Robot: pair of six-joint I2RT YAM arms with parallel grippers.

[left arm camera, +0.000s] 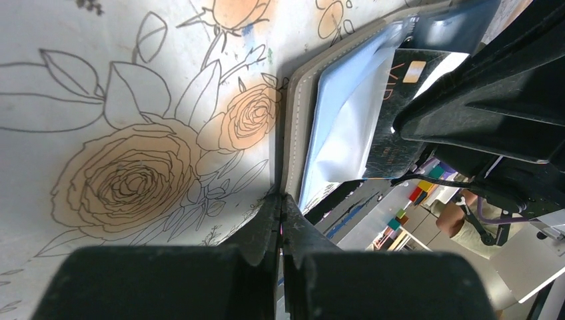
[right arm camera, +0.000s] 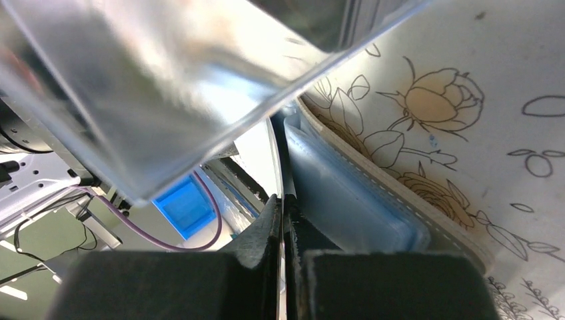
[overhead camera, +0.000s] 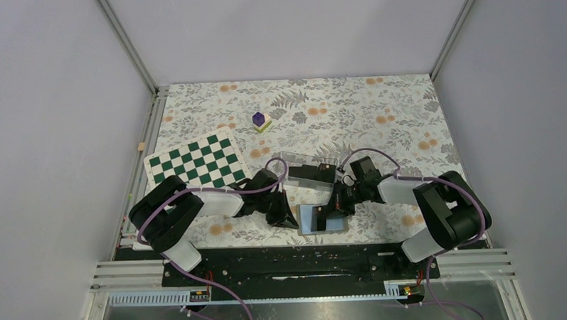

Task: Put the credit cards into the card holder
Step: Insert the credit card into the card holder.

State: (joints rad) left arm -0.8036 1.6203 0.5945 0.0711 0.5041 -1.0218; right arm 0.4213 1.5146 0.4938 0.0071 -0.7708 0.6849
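Two pincers seen from above, close together at the near middle of the flowered surface (overhead camera: 378, 100): left pincer (overhead camera: 288, 217) and right pincer (overhead camera: 329, 212), at either side of the card holder (overhead camera: 310, 222). Lies open there, pale blue inside upward. Just behind, a clear box (overhead camera: 306, 170); to the left, a chessboard (overhead camera: 195, 161); well apart at the back, a purple cube (overhead camera: 258, 119).

From the left wrist: left pincer (left arm camera: 280, 207) closed on the holder's stitched rim. Beyond, a black credit card (left arm camera: 400, 107) with a gold chip, partly over the blue pocket.

From the right wrist: right pincer (right arm camera: 285, 203) closed narrow on the thin edge of the credit card, just beside the blue pocket.
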